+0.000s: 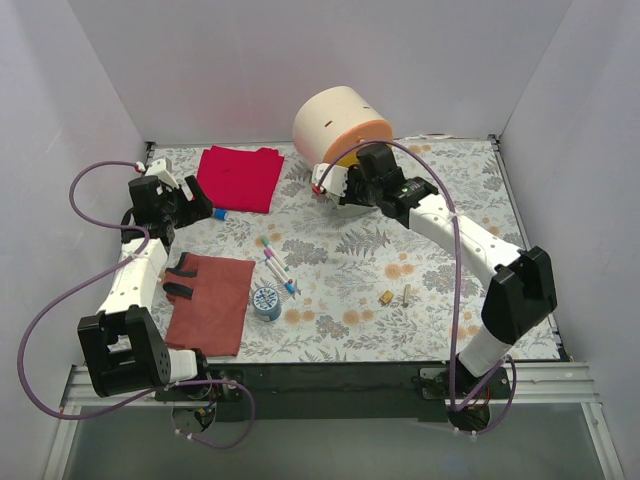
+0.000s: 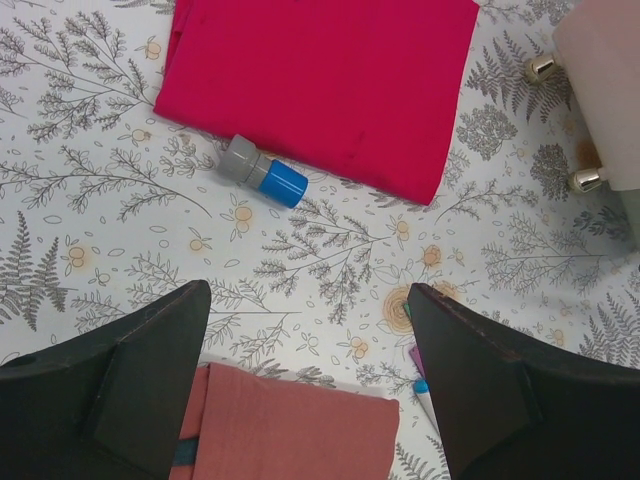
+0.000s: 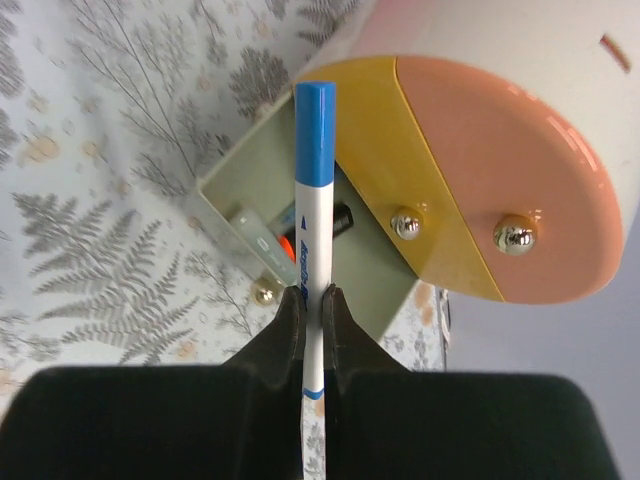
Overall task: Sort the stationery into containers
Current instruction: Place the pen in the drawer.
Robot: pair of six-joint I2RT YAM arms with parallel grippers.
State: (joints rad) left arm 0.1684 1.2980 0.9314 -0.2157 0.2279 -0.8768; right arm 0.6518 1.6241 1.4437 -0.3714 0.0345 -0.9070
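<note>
Right gripper (image 3: 312, 305) is clamped tight on a blue-capped white pen (image 3: 314, 190), its capped end poised over the open olive green drawer (image 3: 225, 195) of the cream cabinet (image 1: 330, 115), evidently for release inside. Left gripper (image 2: 308, 290) gapes wide and empty near the red cloth (image 2: 320, 80).

The green drawer (image 3: 375, 275) stands pulled out of the cabinet (image 1: 335, 115), open from above, but the pen (image 3: 315, 220) pinched in the right gripper (image 3: 311, 305) hangs over it and things lie inside. The right arm (image 1: 470, 240) crosses the far right of the table (image 1: 340, 250) on a slant. Bare room lies mid-table, bounded near by loose pens (image 1: 277, 264), a tape roll (image 1: 266, 301) and two blocks (image 1: 385, 297). Bare table shows between the left gripper (image 2: 305, 300)'s spread jaws; a red cloth (image 2: 320, 80) and short marker (image 2: 263, 172) lie beyond, a brown cloth (image 2: 300, 435) nearer
</note>
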